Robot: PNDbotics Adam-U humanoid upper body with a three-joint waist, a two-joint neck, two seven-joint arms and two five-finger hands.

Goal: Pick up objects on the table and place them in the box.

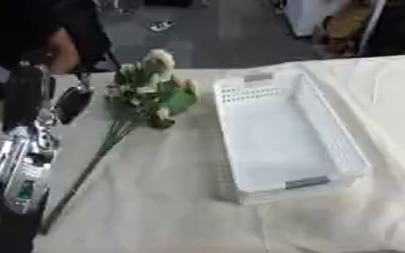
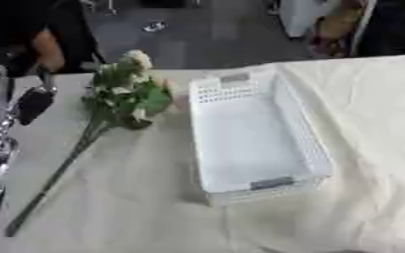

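Note:
A bunch of pale flowers with green leaves (image 1: 150,91) lies on the cream-covered table (image 1: 154,212). Its long thin stem (image 1: 83,175) runs down toward the front left. To the right of the flowers stands a white slatted box (image 1: 348,158), long side pointing away from me, with nothing inside. My left arm (image 1: 20,168), black and silver, comes up along the left edge. Its dark hand (image 1: 70,105) hangs just left of the flower heads, close to them but not clearly touching. My right hand does not show.
The cloth lies in folds to the right of the box (image 2: 370,148). Beyond the table's far edge are dark floor, some furniture and part of a person at the upper left (image 1: 63,54). Bare cloth stretches in front of the box.

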